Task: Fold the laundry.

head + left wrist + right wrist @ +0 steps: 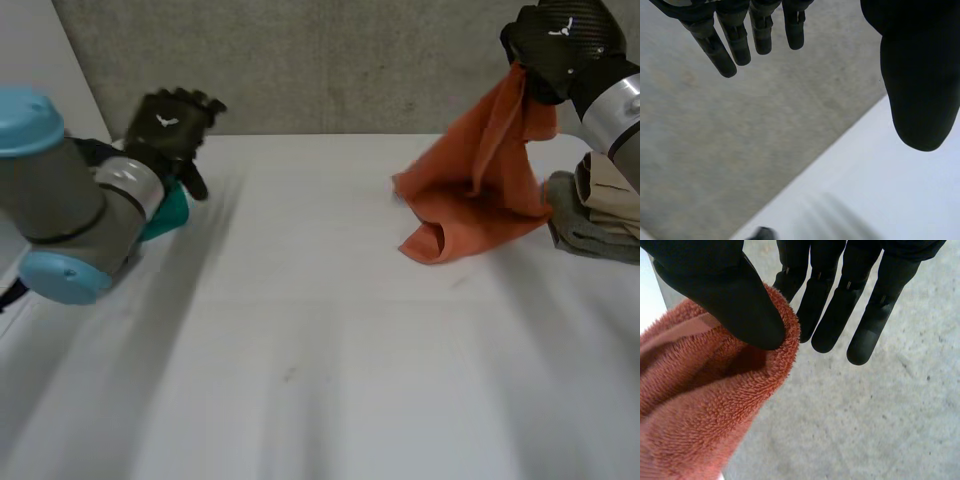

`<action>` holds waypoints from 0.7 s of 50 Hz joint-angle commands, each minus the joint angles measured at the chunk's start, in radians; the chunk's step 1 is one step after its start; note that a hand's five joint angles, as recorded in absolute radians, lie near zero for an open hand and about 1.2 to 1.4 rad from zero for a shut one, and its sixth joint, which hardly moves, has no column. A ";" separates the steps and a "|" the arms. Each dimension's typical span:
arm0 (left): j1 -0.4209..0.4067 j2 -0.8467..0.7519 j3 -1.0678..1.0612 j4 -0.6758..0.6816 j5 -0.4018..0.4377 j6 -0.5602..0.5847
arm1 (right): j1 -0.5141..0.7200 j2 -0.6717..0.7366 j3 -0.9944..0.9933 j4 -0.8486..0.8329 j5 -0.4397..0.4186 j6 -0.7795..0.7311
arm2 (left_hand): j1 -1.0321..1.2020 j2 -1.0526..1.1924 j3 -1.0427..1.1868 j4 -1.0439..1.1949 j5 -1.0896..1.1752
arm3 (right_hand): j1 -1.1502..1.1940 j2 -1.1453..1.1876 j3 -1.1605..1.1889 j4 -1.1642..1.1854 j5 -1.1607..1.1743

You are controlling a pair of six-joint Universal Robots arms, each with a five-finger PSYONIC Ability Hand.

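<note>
An orange towel (470,200) hangs from my right hand (555,45) at the back right of the table, and its lower end rests bunched on the white tabletop (300,350). In the right wrist view the thumb of my right hand (725,290) pinches a fold of the orange towel (715,415) against the fingers. My left hand (170,125) is raised at the back left, apart from the towel. In its own view the left hand (920,75) has straight fingers and holds nothing.
A teal cloth (168,215) lies under my left wrist at the table's left edge. A pile of folded grey and beige cloths (600,210) sits at the right edge beside the orange towel. A grey wall (330,60) stands behind the table.
</note>
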 commanded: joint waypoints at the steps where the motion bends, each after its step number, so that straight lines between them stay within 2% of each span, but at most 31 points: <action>1: -0.075 -0.095 0.141 -0.079 0.030 -0.156 | 0.038 -0.140 0.012 0.021 -0.010 0.049 | -0.036 -0.036 -0.033 -0.030 -0.050 | 0.282 0.220 0.210 0.199 0.191; 9: -0.150 -0.228 0.348 -0.158 0.093 -0.305 | 0.090 -0.293 0.008 0.066 -0.031 0.152 | 0.050 0.049 0.052 0.056 0.035 | 0.282 0.220 0.210 0.199 0.191; 20: -0.256 -0.420 0.541 -0.282 0.093 -0.337 | 0.214 -0.399 -0.009 0.071 -0.004 0.183 | 0.044 0.044 0.047 0.050 0.030 | 0.282 0.220 0.210 0.199 0.191; 28: -0.322 -0.440 0.486 -0.450 0.163 -0.342 | 0.243 -0.393 -0.048 0.075 0.035 0.169 | 0.062 0.061 0.064 0.068 0.047 | 0.282 0.220 0.210 0.199 0.191; 35: -0.275 -0.365 0.391 -0.395 0.102 -0.398 | 0.249 -0.387 -0.049 0.106 0.042 0.157 | 0.091 0.091 0.094 0.097 0.076 | 0.282 0.220 0.210 0.199 0.191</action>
